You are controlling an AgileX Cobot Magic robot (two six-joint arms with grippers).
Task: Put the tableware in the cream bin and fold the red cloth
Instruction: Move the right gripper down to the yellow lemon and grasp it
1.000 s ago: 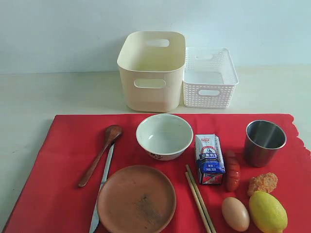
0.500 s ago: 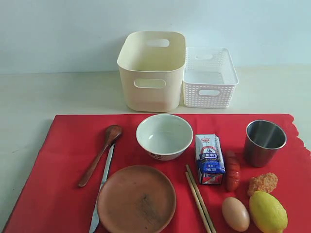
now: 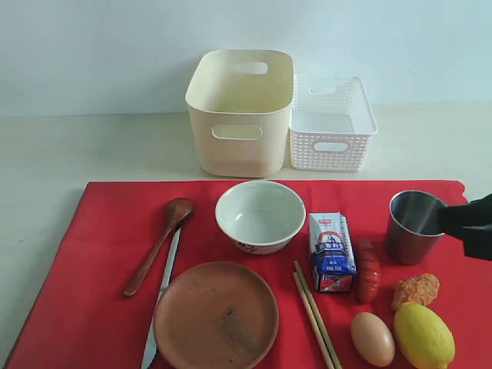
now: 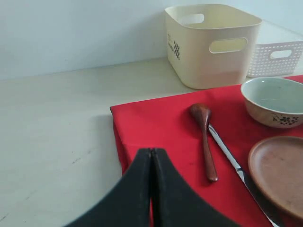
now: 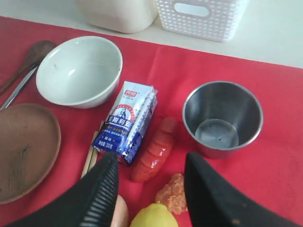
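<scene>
On the red cloth [image 3: 100, 231] lie a white bowl [image 3: 260, 215], brown plate [image 3: 216, 315], wooden spoon [image 3: 157, 246], knife [image 3: 161, 300], chopsticks [image 3: 315, 319] and steel cup [image 3: 417, 225]. The cream bin [image 3: 240, 115] stands behind the cloth. My right gripper [image 3: 453, 224] reaches in from the right edge, just beside the cup. In its wrist view this gripper [image 5: 151, 161] is open and holds nothing; it hangs right of the cup, pointing toward the sausage [image 5: 156, 149]. My left gripper [image 4: 152, 151] is shut and empty outside the exterior view, short of the cloth.
A white perforated basket [image 3: 332, 123] sits right of the cream bin. A blue-white carton [image 3: 331, 252], sausage [image 3: 367, 270], nugget [image 3: 416, 290], egg [image 3: 373, 338] and lemon [image 3: 423, 336] crowd the cloth's right front. Bare pale table surrounds the cloth.
My right gripper has come into the exterior view from the right edge, next to the steel cup. The objects on the cloth have not moved.
</scene>
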